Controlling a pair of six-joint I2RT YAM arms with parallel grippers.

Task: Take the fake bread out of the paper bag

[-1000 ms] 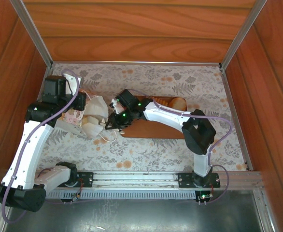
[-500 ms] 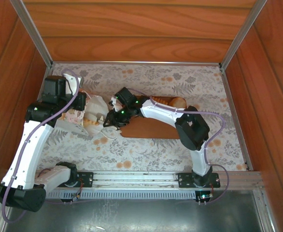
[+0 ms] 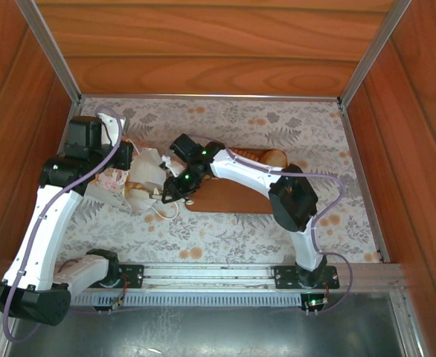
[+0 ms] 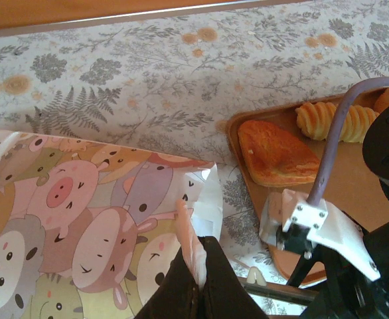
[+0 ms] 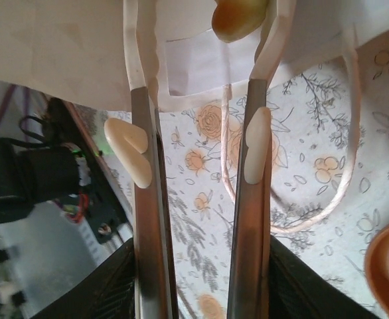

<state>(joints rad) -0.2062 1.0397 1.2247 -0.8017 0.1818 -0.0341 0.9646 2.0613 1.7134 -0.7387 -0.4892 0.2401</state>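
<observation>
Plainly, the main risk is a half-grip: our right gripper [image 5: 204,40] has its jaws apart inside the mouth of the paper bag [image 5: 62,53], and the one piece of bread [image 5: 237,16] we see there sits against one finger only, so closing off-centre could push it deeper or pinch paper along with it. A cord handle [image 5: 334,199] loops just beside the fingers and could snag on the way out. Our left gripper [image 4: 198,269] is shut and empty, held above the bag. The bag lies at the left of the table [image 3: 277,223], mouth toward the tray [image 3: 233,199], printed with pink and tan cartoon animal faces. The bread inside looks smooth, golden and rounded; a flat pastry [image 4: 277,156] and a croissant [image 4: 334,119] lie on the tray
</observation>
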